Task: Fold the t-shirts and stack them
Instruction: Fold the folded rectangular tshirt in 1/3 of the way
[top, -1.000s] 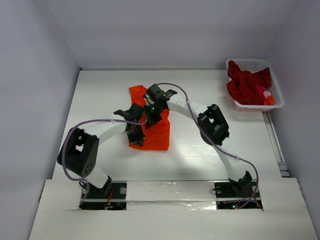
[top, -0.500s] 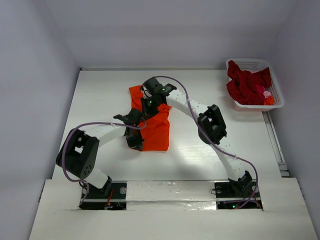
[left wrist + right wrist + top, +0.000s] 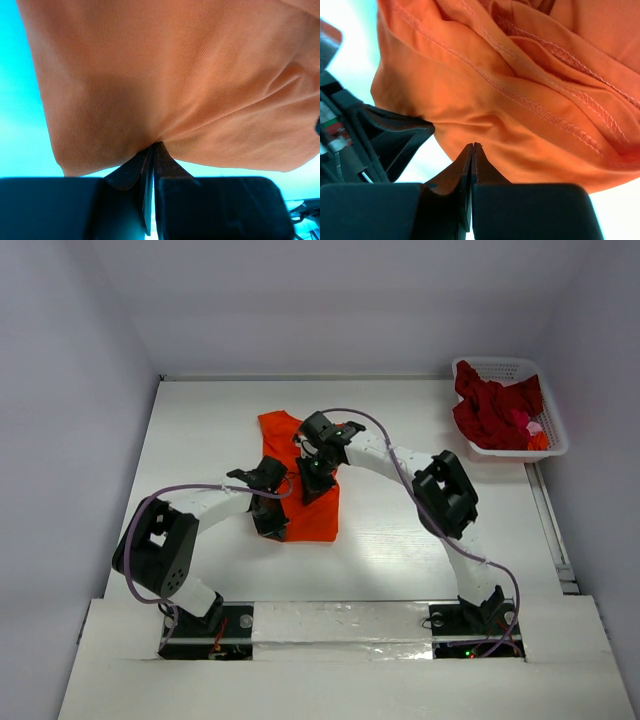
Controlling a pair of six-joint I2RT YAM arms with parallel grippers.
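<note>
The orange t-shirt (image 3: 318, 514) lies part-folded mid-frame on the tabletop (image 3: 200, 430), with only the left end effector (image 3: 152, 146) clamped on its cloth and the right end effector (image 3: 472, 146) shut and empty above it. The left pinch looks thin: its slipping, or uneven pulling, would likely skew the fold.

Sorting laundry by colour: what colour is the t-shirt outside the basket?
The t-shirt is plain bright orange, clearest in the right wrist view.

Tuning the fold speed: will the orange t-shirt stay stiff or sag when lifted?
Likely floppy: the orange t-shirt puckers where the left pincer pinches it. Probably light: the knit looks thin. Its bunched layers, seen from the right wrist, might slip apart.
</note>
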